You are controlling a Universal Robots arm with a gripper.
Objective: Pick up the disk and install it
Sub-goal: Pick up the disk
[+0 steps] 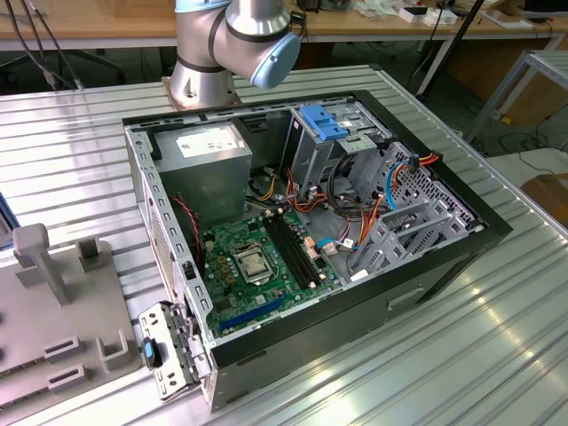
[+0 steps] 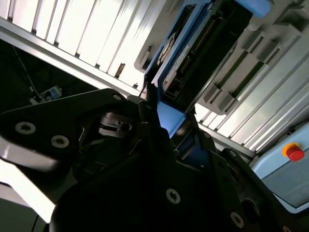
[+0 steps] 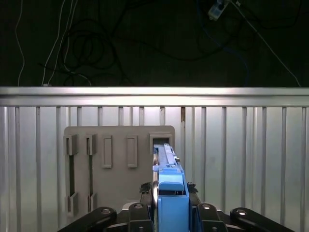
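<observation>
My gripper (image 3: pixel 171 215) is shut on the disk (image 3: pixel 166 157), seen edge-on in the first wrist view with its blue plastic bracket (image 3: pixel 172 193) between the dark fingers (image 3: pixel 140 215). The second wrist view shows the same disk (image 2: pixel 190 46) reaching out from the gripper (image 2: pixel 169 128), its dark body and connector edge framed in blue. It hangs over a grey fixture plate (image 3: pixel 116 164) with slots. Whether its far end touches the plate I cannot tell.
The exterior view shows an open computer case (image 1: pixel 444 266) on the ribbed metal table (image 1: pixel 497 355), with a silver drive cage with blue latch (image 1: pixel 324 124), a power-supply box (image 1: pixel 209 155) and a green motherboard (image 1: pixel 257 262). The grey fixture (image 1: pixel 53 311) lies at the exterior view's left. A red button (image 2: pixel 294 153) sits beyond.
</observation>
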